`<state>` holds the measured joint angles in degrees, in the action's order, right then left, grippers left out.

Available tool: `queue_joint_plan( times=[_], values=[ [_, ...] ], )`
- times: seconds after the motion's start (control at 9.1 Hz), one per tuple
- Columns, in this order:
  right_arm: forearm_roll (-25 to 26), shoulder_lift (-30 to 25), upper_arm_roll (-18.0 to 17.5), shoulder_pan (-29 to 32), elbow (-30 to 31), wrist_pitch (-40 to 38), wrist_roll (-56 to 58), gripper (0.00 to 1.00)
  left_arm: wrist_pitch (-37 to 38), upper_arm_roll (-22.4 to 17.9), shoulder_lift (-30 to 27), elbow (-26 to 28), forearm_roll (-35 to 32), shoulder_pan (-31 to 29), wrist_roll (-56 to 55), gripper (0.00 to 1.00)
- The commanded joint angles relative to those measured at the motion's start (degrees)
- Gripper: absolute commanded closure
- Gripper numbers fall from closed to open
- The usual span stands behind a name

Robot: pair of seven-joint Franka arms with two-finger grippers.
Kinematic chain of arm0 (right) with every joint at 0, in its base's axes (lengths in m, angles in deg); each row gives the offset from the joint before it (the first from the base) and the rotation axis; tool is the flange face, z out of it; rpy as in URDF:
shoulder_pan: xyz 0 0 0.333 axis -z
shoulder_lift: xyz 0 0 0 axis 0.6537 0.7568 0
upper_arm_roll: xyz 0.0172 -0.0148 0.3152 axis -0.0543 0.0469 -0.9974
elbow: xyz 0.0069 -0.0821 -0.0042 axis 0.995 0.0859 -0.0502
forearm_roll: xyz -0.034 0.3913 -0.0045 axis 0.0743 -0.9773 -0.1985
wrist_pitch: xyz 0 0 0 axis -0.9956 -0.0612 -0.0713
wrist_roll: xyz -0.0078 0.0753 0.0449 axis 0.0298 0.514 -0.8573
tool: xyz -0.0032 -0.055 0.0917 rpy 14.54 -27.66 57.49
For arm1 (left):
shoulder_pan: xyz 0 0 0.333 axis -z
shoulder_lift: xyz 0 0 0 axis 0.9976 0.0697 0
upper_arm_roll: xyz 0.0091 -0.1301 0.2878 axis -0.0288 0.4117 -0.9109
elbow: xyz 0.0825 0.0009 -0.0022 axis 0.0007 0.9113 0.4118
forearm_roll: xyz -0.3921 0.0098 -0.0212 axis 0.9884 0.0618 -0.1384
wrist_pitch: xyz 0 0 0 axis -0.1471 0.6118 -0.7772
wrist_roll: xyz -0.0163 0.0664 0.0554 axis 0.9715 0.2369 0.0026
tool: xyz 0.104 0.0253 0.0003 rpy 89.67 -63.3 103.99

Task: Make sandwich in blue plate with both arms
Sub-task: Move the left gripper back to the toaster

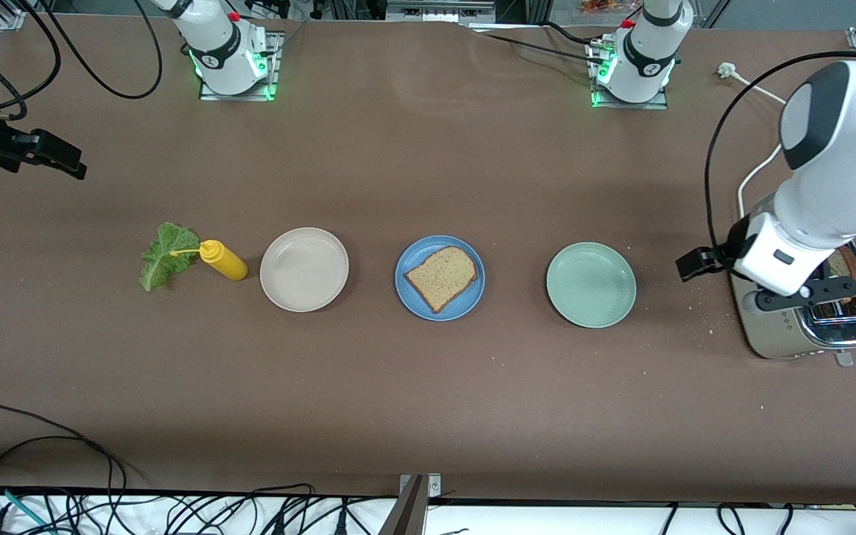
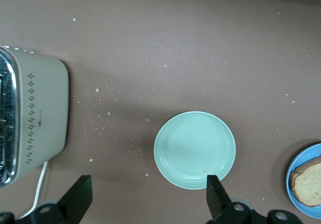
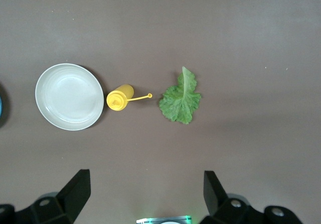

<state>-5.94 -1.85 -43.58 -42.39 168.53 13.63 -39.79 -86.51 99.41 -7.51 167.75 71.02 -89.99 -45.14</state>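
Blue plate sits mid-tabletop holding one bread slice, long axis diagonal, ready as the base (lettuce lies by the right arm's end). My left hand hangs over the toaster, fingers apart; my right hand waits beyond the lettuce, fingers spread, empty.

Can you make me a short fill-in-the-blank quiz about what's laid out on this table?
1. The single bread slice lies on the ____ plate.
2. The yellow squeeze bottle stands between the lettuce leaf and the ____ plate.
3. The left gripper, fingers open, hangs over the ____.
4. The right gripper has its fingers ____.

Missing words: blue; cream-white; toaster; open
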Motion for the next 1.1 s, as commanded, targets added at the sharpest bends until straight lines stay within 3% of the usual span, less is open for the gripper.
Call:
queue_joint_plan(
  times=[0.0, 0.33, 0.99],
  values=[
    [-2.0, -0.8, 0.8, 0.2, -0.8, -2.9, -0.3, 0.00, 1.4, 0.6, -1.3, -0.1, 0.3, -2.4, 9.2, 0.00],
    [-2.1, -1.4, 1.1, 0.3, -0.8, -2.9, 0.6, 0.00, 1.6, 0.8, -1.7, -0.1, 4.1, -5.3, 13.2, 0.00],
    [-1.3, 0.5, 0.6, 0.5, 2.0, -2.9, 1.7, 0.00, 1.8, 0.5, -3.5, 0.1, 3.3, -8.0, 18.7, 0.00]
  ],
)
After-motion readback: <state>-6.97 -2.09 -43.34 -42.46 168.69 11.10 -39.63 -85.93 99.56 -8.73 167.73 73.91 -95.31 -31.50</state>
